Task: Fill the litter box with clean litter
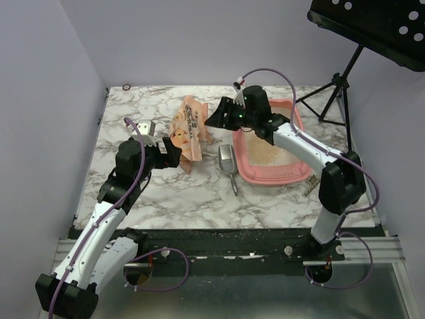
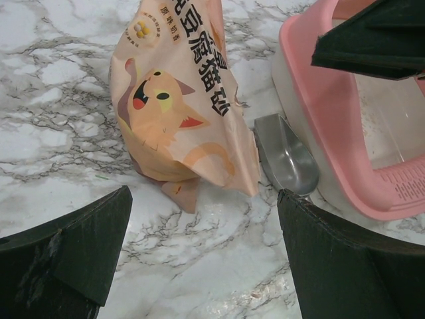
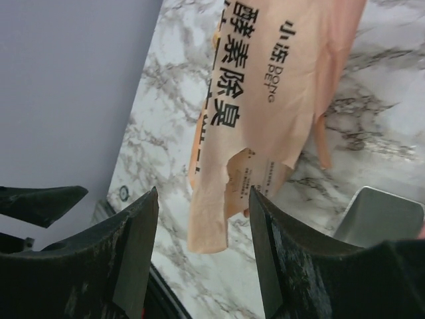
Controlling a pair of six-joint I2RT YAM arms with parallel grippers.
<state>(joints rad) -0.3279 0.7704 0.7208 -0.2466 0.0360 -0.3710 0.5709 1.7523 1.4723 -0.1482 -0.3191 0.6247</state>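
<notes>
The pink litter box [image 1: 297, 121] lies right of the table's middle, with a thin layer of beige litter [image 1: 264, 151] in it. An orange bag [image 1: 189, 129] with a cartoon cat lies to its left, and a grey metal scoop [image 1: 228, 161] sits between them. My left gripper [image 1: 174, 151] is open at the bag's near end. In the left wrist view the bag [image 2: 176, 100] lies ahead of the wide-apart left gripper [image 2: 202, 226], which holds nothing. My right gripper [image 3: 202, 246] hovers part open just right of the bag [image 3: 279, 86], without gripping it.
The scoop [image 2: 287, 156] lies against the litter box rim [image 2: 319, 100]. A black music stand on a tripod [image 1: 339, 86] stands beyond the table's right corner. A small object [image 1: 309, 187] lies near the box's front right corner. Lilac walls close the back and left.
</notes>
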